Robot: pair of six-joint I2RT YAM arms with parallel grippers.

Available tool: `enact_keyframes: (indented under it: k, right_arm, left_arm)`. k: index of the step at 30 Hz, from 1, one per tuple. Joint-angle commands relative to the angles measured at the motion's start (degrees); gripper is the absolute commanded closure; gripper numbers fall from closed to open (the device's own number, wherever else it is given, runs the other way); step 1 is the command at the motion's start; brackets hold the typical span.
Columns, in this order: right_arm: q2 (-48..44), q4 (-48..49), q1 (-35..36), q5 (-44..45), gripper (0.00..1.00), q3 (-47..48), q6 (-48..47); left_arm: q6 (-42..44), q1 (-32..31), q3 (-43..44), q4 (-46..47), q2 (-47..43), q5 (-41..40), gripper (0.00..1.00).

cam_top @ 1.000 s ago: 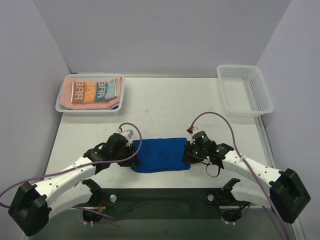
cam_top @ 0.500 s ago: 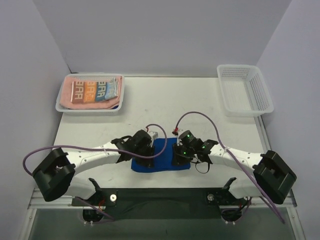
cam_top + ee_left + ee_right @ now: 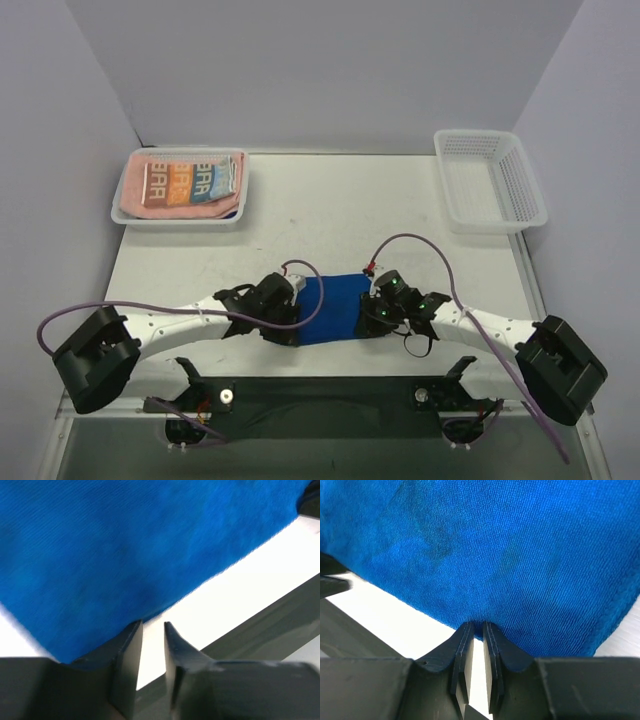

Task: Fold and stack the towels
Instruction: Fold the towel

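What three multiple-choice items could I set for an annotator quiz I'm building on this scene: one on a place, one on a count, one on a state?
1. Where does the blue towel lie?
A. in the left basket
B. on the table, between the left end effector and the right end effector
C. in the right basket

2. How many white baskets stand on the table?
A. one
B. two
C. three

3. The lettered towel is:
A. folded, atop the pink towel
B. spread flat on the table
C. hanging from an end effector

Answers:
1 B: the top view shows it on the table near the front edge, an arm at each side.
2 B: one basket stands at each far corner.
3 A: it lies folded on the pink towel in the left basket.
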Motion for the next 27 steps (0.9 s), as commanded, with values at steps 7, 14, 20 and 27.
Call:
enact_keyframes:
  k: [7, 14, 20, 27]
  right_arm:
    - [-8.6, -9.5, -2.0, 5.3, 0.83, 2.0, -4.4]
    - [-8.9, -10.6, -5.4, 7.6, 0.83, -0.6, -3.3]
    - [-7.6, -10.3, -10.8, 11.0, 0.84, -5.1, -0.3]
    - [-8.8, -13.0, -12.6, 10.6, 0.84, -0.3, 1.0]
  left_arm:
    - [-1.4, 2.0, 0.4, -4.7, -15.2, -9.0, 0.56]
    - [-1.6, 3.6, -2.6, -2.3, -10.0, -6.5, 0.71]
    - [-3.3, 4.3, -4.3, -1.8, -5.7, -6.2, 0.76]
    - [-2.8, 4.3, -1.1, -3.0, -10.8, -6.4, 0.51]
